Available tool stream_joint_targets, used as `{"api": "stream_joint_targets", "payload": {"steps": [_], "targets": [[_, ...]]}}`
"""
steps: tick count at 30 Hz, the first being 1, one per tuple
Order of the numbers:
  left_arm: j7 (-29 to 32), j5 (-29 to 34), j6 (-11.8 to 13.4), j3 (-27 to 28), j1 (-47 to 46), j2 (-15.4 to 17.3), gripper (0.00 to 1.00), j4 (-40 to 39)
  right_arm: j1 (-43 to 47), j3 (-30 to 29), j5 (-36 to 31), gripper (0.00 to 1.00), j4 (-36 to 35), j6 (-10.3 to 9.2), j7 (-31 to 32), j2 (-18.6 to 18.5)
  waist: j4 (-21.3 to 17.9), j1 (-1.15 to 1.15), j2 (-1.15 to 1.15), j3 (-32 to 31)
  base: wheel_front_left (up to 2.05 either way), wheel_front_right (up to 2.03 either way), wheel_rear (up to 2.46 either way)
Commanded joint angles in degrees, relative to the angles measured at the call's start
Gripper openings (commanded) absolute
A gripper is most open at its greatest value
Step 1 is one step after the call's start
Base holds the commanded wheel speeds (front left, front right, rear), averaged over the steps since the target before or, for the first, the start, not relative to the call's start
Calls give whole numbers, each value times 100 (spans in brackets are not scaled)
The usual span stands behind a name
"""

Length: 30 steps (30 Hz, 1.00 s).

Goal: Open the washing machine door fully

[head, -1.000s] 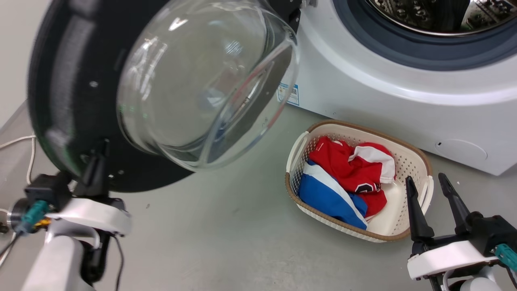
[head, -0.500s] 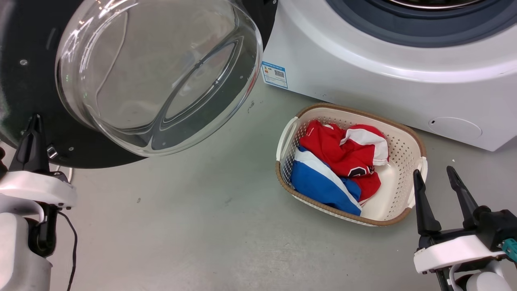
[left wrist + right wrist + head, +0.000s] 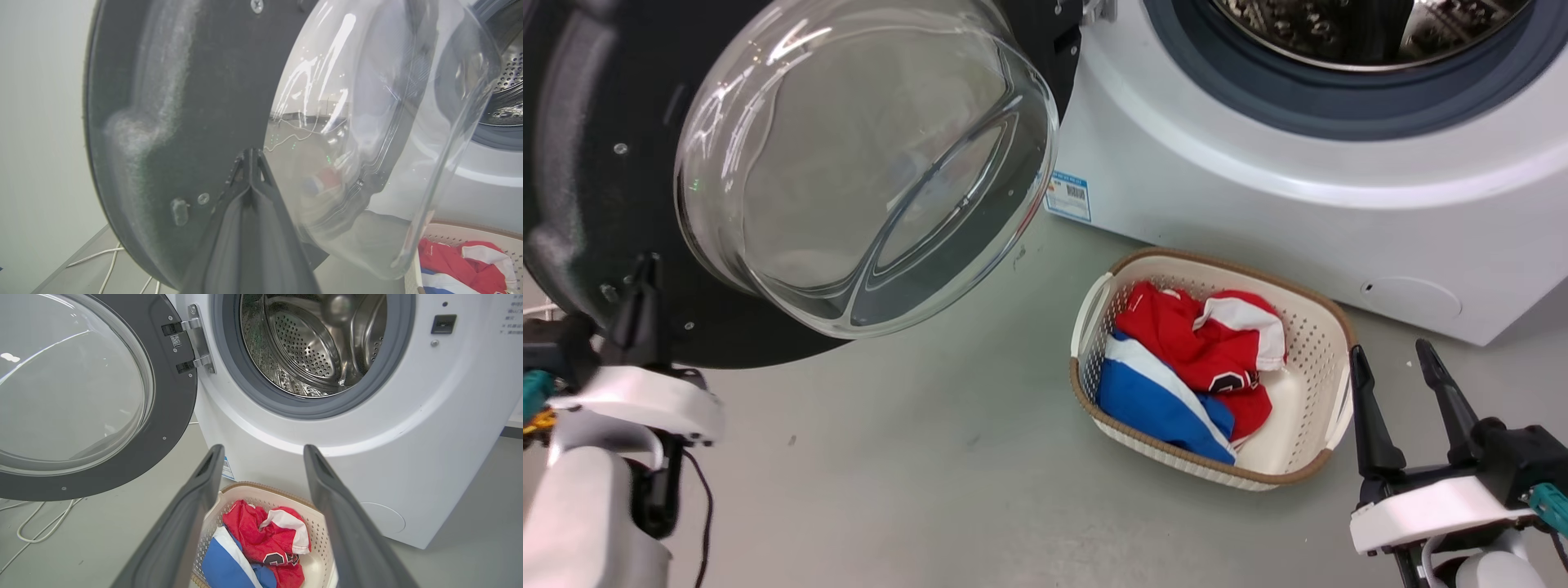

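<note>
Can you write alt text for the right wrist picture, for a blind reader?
The washing machine door hangs wide open left of the white washing machine, baring its steel drum. Below, the right end effector frames a basket of red, white and blue clothes between its two parted dark fingers.

The grey floor [image 3: 931,457] is smooth. The white washing machine [image 3: 1258,204] stands on it. A pale basket [image 3: 1307,343] (red and blue clothes inside) sits just beside the machine. A thin white cable [image 3: 94,256] lies there too.
</note>
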Motion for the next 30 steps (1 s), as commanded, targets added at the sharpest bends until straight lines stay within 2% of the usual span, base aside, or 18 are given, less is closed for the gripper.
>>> {"api": "stream_joint_targets", "payload": {"steps": [1, 10, 17, 25, 30], "targets": [[-15, 58, -14, -72, 128, -87, 0, -82, 72, -26, 56, 100, 23, -3, -15, 39, -8, 0, 0, -208, 0, 0, 0], [-15, 338, -43, -646, 604, -612, 0, -685, 214, -150, 179, 100, 23, -3, -15, 140, -169, 0, 0, -848, 0, 0, 0], [-15, 551, 38, -933, 1099, -1020, 0, -1081, 333, -177, 245, 100, 3, -3, -15, 160, -578, 0, 0, -1189, 0, 0, 0], [-15, 674, 153, -867, 1698, -1346, 0, -1440, 583, -175, 360, 100, -120, -3, -14, 162, -1174, 0, 0, -1383, 0, 0, 0], [-15, 716, 205, -779, 2034, -1560, 0, -1642, 670, -220, 410, 100, -177, -2, -14, 163, -1411, 0, 0, -1432, 0, 0, 0]]}}
